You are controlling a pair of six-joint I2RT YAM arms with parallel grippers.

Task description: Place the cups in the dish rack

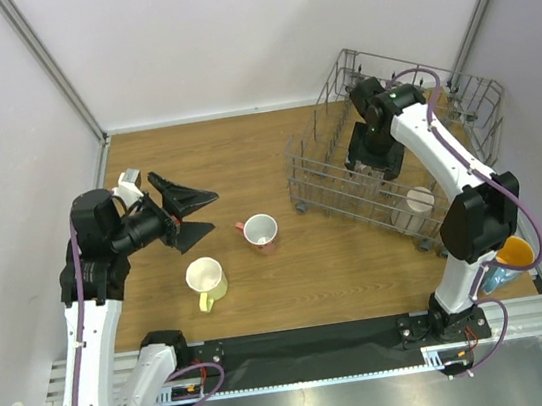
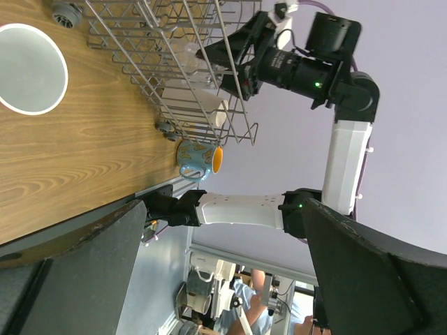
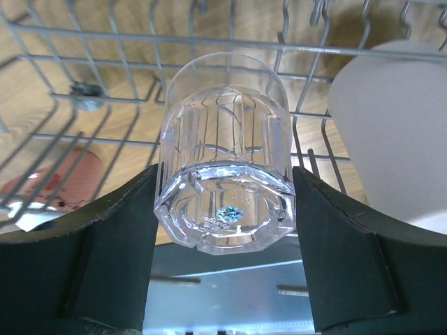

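My right gripper [image 1: 374, 160] is inside the grey wire dish rack [image 1: 322, 171], shut on the small clear glass [image 3: 223, 188], held base toward the camera between both pads. A beige cup [image 1: 419, 200] sits in the rack to its right and shows in the right wrist view [image 3: 391, 132]. The salmon-pink mug [image 1: 260, 233] and the pale yellow mug [image 1: 206, 278] stand on the table. My left gripper [image 1: 197, 213] is open and empty, just left of the pink mug [image 2: 28, 68]. The blue mug stands by the right arm's base.
The rack [image 2: 181, 63] fills the far right of the wooden table [image 1: 244, 156]. White walls close in the left, back and right sides. A black strip and a metal rail run along the near edge. The blue mug stands off the rack's near corner.
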